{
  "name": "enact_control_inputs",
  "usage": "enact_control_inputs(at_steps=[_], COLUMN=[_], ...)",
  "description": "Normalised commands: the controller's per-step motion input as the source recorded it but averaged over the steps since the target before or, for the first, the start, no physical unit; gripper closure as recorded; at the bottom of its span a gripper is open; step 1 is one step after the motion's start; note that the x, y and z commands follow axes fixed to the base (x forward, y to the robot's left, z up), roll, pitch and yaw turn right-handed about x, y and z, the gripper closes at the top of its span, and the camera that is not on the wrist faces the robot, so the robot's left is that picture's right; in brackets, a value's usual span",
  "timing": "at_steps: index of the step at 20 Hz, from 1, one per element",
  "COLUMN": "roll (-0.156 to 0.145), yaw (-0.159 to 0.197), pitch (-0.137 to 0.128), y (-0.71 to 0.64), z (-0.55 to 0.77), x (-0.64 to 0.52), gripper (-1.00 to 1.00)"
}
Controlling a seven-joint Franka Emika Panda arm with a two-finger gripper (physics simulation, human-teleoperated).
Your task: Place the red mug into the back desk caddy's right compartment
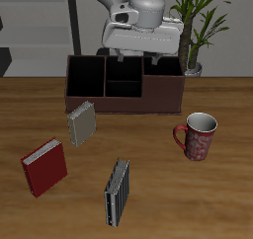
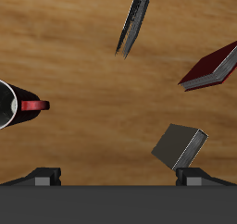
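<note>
Wood grain in a warm brown covers the desk [image 1: 148,199] from edge to edge, and its surface looks smooth and matte. Behind it the room shows pale grey shelving and a green potted plant [image 1: 203,21] standing at about one o'clock from the caddy. No brand, label or readable writing shows on any object.

The red mug [image 1: 201,136] stands upright on the desk, handle turned toward the desk's middle, at roughly four o'clock from the back desk caddy [image 1: 125,83] and apart from it. The caddy's right compartment [image 1: 164,80] is barely overlapped by the arm, but I cannot tell what it holds. In the wrist view only part of the mug and its red handle [image 2: 18,105] show at the frame's edge.

The pincer [image 1: 133,57] hangs over the caddy, well away from the mug, holding nothing; its two fingertips [image 2: 43,177] show far apart across the wrist view, so the jaws stand apart.

Three books lie on the desk: a grey book [image 1: 82,122] just in front of the caddy, a red book [image 1: 44,167] at seven o'clock from it, and a dark book [image 1: 118,192] nearer the front edge.
</note>
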Motion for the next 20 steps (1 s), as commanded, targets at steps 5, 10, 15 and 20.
enact_control_inputs(at_steps=[5, 10, 15, 20], roll=[0.089, -0.017, -0.006, -0.002], yaw=[-0.002, -0.003, 0.011, 0.027], pitch=[-0.007, -0.034, -0.022, -0.046], y=[0.68, 0.42, 0.43, 0.6], z=[-0.02, -0.04, -0.11, -0.09], x=[-0.04, 0.07, 0.02, 0.01], gripper=[-1.0, -1.0, -1.0, -1.0])
